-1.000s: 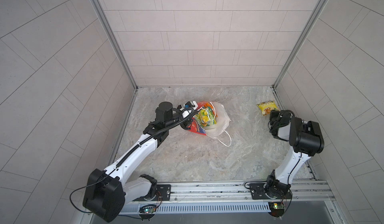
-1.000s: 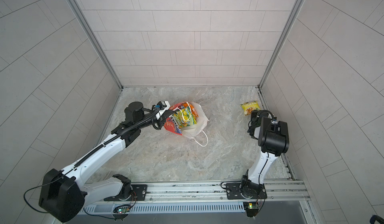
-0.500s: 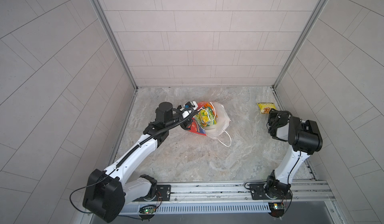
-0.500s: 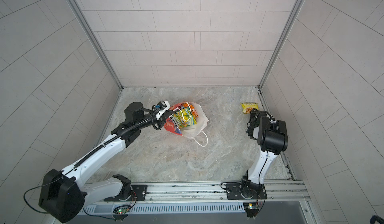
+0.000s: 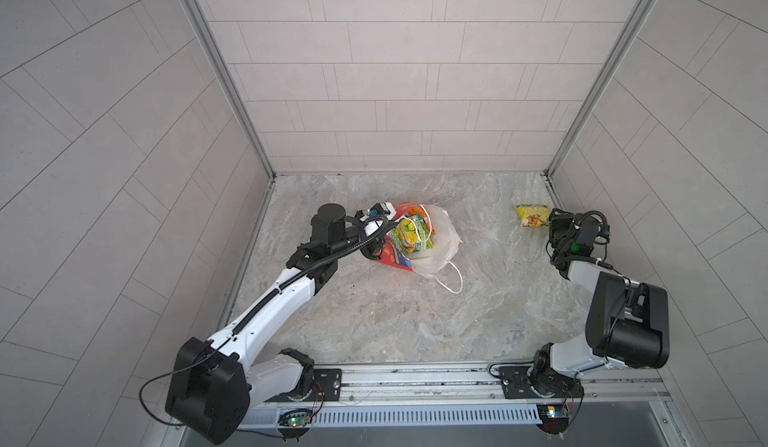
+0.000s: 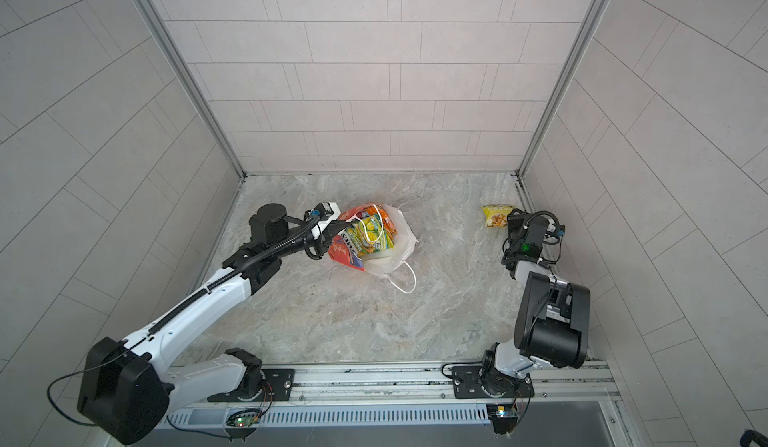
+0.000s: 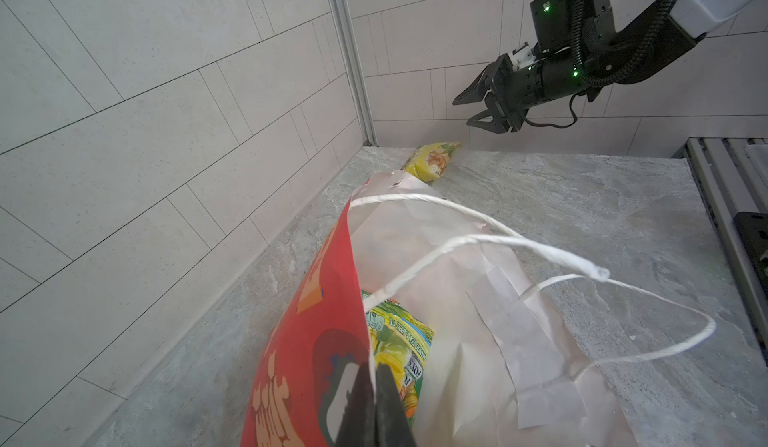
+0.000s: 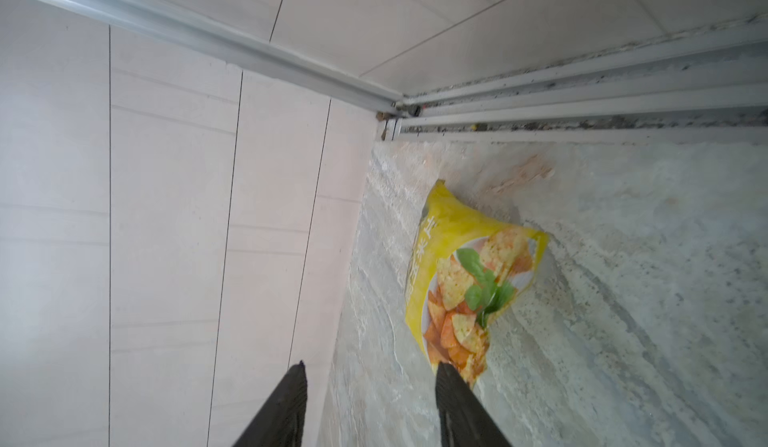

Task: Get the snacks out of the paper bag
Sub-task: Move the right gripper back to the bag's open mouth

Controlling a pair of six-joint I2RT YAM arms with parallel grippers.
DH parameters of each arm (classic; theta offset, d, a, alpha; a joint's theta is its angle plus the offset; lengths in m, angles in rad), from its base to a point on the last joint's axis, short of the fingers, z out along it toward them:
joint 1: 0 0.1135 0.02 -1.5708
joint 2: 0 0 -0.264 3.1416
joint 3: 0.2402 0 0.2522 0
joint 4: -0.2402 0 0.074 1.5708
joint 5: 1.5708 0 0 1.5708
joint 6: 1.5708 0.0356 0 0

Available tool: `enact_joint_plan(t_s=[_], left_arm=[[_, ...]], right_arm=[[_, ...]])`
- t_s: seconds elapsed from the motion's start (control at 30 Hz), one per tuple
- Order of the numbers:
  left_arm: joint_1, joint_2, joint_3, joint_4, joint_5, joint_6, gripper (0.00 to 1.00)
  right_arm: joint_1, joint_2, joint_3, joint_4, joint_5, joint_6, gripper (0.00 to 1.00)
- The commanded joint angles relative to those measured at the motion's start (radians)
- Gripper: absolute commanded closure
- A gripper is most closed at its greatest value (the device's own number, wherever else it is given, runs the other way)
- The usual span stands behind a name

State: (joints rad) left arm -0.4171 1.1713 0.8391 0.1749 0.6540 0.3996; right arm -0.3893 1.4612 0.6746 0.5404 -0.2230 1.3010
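Left wrist view: the left gripper (image 7: 375,376) pinches the red edge of the paper bag (image 7: 307,332), which lies slumped left of the middle of the bench (image 5: 374,320) (mouth open, white handles (image 7: 573,264) loose), snacks (image 7: 399,341) inside. By the far right corner a yellow packet (image 8: 469,274) lies flat; the right gripper (image 8: 371,368) hovers near it, fingers apart, holding nothing.

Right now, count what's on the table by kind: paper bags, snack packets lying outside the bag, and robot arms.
Paper bag: 1
Snack packet outside the bag: 1
Robot arms: 2
Total: 4
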Motion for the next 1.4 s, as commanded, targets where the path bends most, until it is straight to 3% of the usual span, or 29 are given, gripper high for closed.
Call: enact_joint_plan(t_s=[0.0,0.07,0.27,0.4,0.53,0.83,1.37], left_arm=[[-0.003,-0.033,-0.003,0.061,0.037,-0.001,1.00],[-0.003,-0.035,-0.001,0.052,0.026,-0.002,1.00],[-0.003,-0.023,0.032,-0.003,-0.008,-0.004,1.00],[-0.004,-0.011,0.054,-0.020,-0.003,-0.022,1.00],[-0.007,-0.006,0.069,-0.031,0.009,-0.034,1.00],[-0.019,-0.003,0.083,-0.052,-0.008,-0.039,1.00],[-0.025,-0.009,0.084,-0.059,-0.010,-0.031,1.00]], right_arm=[[0.064,-0.085,0.049,-0.077,-0.134,-0.130,0.55],[0.171,-0.142,0.096,-0.163,-0.159,-0.246,0.58],[0.587,-0.351,0.193,-0.457,-0.089,-0.748,0.65],[0.755,-0.471,0.143,-0.498,-0.090,-0.902,0.74],[0.803,-0.484,0.106,-0.527,-0.153,-0.925,0.77],[0.922,-0.388,0.067,-0.453,-0.050,-0.959,0.78],[1.029,-0.165,0.105,-0.288,0.157,-0.917,0.61]])
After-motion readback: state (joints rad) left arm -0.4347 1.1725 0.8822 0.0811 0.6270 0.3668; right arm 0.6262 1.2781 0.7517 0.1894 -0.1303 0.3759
